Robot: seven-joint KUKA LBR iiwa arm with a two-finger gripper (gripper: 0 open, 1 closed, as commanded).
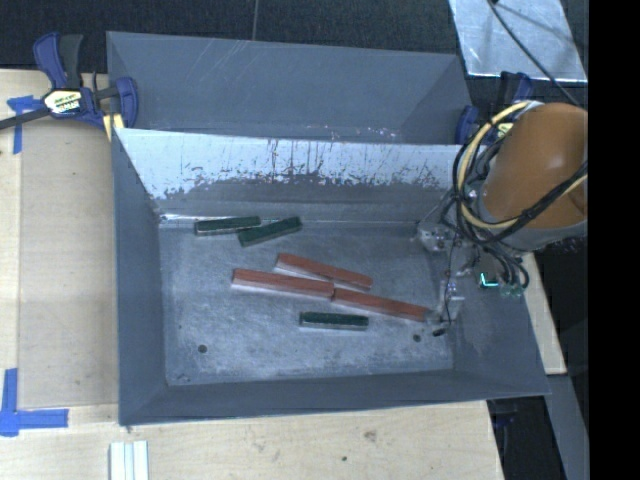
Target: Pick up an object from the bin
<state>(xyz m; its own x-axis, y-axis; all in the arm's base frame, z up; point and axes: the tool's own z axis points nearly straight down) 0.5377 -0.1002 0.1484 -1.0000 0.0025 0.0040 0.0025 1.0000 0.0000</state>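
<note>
The claw is low over the right side of the bin, close to the right wall. It hangs from a wrist with an orange cover and looped cables. I cannot tell whether the claw is spread or pressed together, and nothing can be seen pinched in it.

Its tip sits right at the right end of a reddish-brown bar, which lies flat on the floor and slants down toward the claw. Whether the two touch I cannot tell.

To the left of that bar lie two more reddish-brown bars, a long one and a shorter one just above it, all three close together. A dark green bar lies just below them. Well apart, near the back wall, are two more dark green bars, their ends nearly meeting.
</note>
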